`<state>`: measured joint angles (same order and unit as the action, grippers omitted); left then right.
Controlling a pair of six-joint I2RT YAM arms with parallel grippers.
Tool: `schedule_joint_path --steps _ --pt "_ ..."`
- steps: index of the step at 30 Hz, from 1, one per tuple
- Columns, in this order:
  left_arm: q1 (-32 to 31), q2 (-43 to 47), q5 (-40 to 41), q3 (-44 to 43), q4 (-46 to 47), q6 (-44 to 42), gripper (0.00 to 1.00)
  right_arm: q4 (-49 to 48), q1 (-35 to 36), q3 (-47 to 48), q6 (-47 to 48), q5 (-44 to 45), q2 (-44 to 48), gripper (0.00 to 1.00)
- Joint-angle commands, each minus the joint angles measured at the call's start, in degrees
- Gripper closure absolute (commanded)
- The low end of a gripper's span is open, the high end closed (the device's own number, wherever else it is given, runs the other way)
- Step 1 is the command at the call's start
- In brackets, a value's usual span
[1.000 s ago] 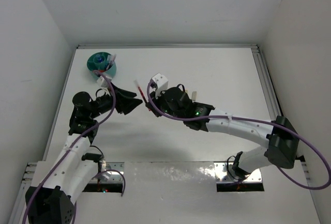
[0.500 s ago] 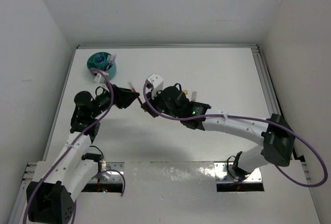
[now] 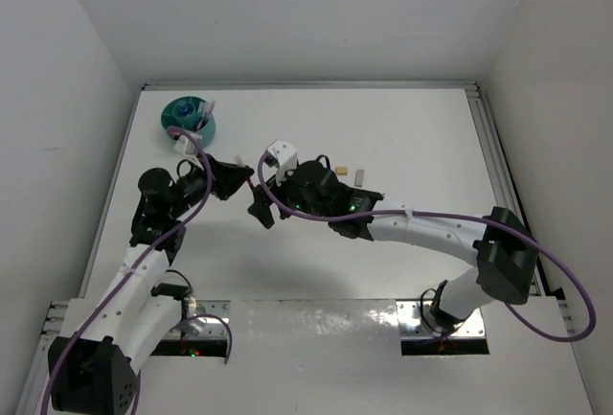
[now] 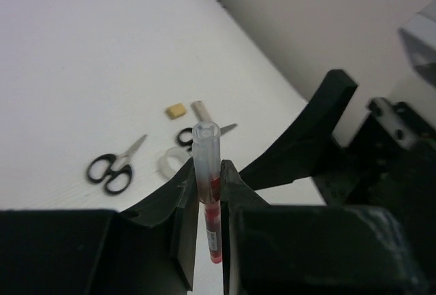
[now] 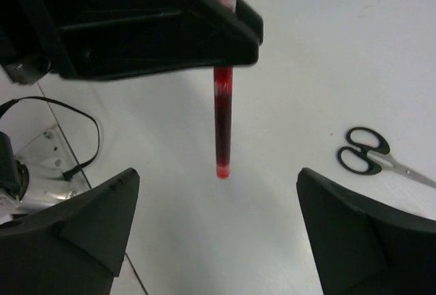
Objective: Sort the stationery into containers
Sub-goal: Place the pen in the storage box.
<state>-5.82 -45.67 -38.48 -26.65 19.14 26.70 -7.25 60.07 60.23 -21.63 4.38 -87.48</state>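
Note:
My left gripper (image 4: 208,169) is shut on a thin red pen (image 4: 213,230) with a clear cap, which stands upright between its jaws. In the right wrist view the pen (image 5: 223,125) hangs down out of the left gripper's black fingers (image 5: 136,22), its red tip above the table. My right gripper (image 5: 216,176) is open, its fingers wide apart on either side of the pen's tip and not touching it. From above, both grippers (image 3: 247,180) (image 3: 261,196) meet left of centre. The teal organiser (image 3: 182,113) stands at the far left corner with pens in it.
Two black-handled scissors (image 4: 116,165) (image 4: 187,135), a clear tape roll (image 4: 170,162), a beige eraser (image 4: 176,110) and a small white piece (image 4: 199,110) lie on the white table beyond the grippers. White walls close in the table's sides.
My left gripper closed onto the red pen. My right gripper, which was shut on it, opened wide and let go. Both arms shifted slightly left.

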Motion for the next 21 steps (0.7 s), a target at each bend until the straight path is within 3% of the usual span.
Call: schedule_joint_path --steps 1,3,4,5,8,11,16,21 --pt "1.5 0.8 9.8 -5.7 -5.8 -8.9 1.00 -0.5 -0.7 2.6 -0.1 1.8 1.0 0.01" --pt "2.8 0.0 15.2 -8.7 -9.5 -19.5 1.00 1.0 -1.3 1.5 -0.3 3.3 2.0 0.01" --pt "4.0 -1.9 22.5 -11.5 -9.7 -23.1 1.00 1.1 -1.7 0.6 -0.3 3.6 3.5 0.01" --pt "4.9 -4.7 30.0 -13.3 -7.7 -30.3 1.00 0.9 -2.4 -1.4 -0.6 3.9 5.3 0.01" --pt "5.8 -9.8 35.7 -14.0 4.1 -42.7 1.00 0.6 -3.2 -5.4 -1.0 3.9 7.8 0.01" --pt "10.1 -18.2 29.5 -15.9 13.6 -46.3 1.00 1.1 -4.3 -8.3 -0.8 3.8 10.2 0.01" --pt "17.1 -36.9 9.9 -30.1 13.4 -39.1 1.00 3.6 -6.7 -11.0 -0.1 4.0 12.5 0.01" --pt "18.3 -45.9 3.7 -38.7 7.5 -48.8 1.00 3.7 -10.1 -12.2 0.1 3.3 12.8 0.01"
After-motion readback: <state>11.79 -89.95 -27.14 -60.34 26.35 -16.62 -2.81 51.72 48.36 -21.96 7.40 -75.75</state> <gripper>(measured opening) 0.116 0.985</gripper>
